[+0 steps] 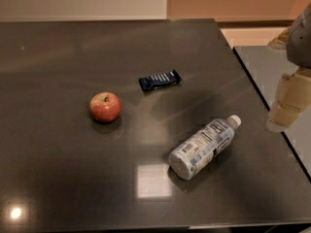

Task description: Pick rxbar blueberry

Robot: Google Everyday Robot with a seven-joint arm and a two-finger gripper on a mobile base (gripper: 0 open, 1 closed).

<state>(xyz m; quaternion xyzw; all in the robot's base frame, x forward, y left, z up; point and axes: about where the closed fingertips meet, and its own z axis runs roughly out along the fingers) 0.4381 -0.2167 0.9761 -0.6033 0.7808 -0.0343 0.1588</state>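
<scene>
The rxbar blueberry (pixel 159 80) is a small flat bar in a dark navy wrapper with pale lettering. It lies flat near the middle of the dark table (pixel 58 57), slightly tilted. My gripper (pixel 287 106) hangs at the right edge of the view, over the table's right side, well to the right of the bar and apart from it. Its pale fingers (pixel 284 115) point down.
A red apple (pixel 105 107) sits left of the bar. A clear labelled bottle (pixel 204 147) with a white cap lies on its side in front of the bar, to the right. The table's right edge (pixel 262 96) runs close under the gripper.
</scene>
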